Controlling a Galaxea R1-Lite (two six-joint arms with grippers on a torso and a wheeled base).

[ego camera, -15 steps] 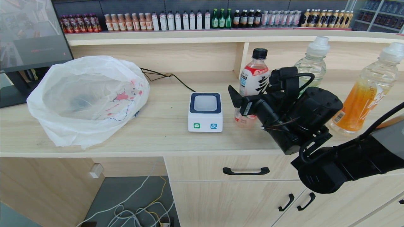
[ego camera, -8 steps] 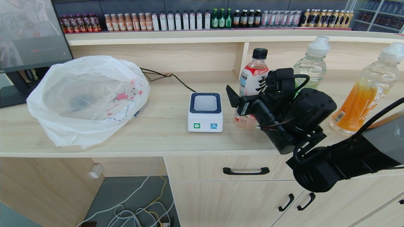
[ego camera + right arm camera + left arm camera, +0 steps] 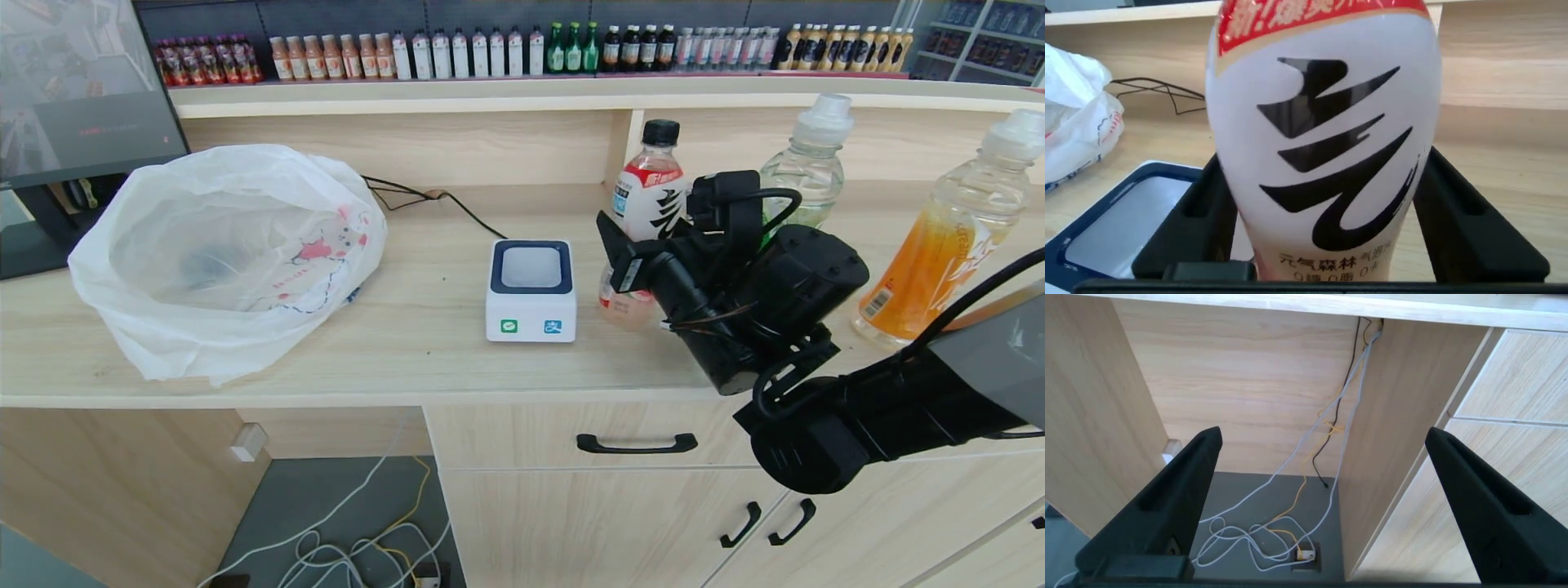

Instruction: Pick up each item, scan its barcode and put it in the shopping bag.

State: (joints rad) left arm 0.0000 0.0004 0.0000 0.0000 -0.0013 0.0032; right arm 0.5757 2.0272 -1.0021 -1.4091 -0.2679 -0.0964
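Note:
My right gripper [image 3: 642, 247] is shut on a white-labelled drink bottle [image 3: 651, 192] with a black cap, holding it by its lower half just right of the scanner. In the right wrist view the bottle [image 3: 1323, 139] stands between the two black fingers [image 3: 1188, 224]. The white scanner [image 3: 531, 290] with a dark-rimmed window sits mid-counter. The white plastic shopping bag [image 3: 229, 245] lies open on the counter's left. My left gripper [image 3: 1323, 506] hangs open below counter height, with nothing between its fingers, over floor cables.
A clear bottle [image 3: 810, 167] and an orange-drink bottle [image 3: 939, 245] stand at the right of the wooden counter [image 3: 408, 359]. A monitor [image 3: 77, 90] is at the far left. A back shelf [image 3: 522, 90] carries several bottles. Drawers with black handles lie below.
The white-labelled bottle has shifted a little left and up with my right gripper around it, and now leans slightly. The bag and scanner have not moved.

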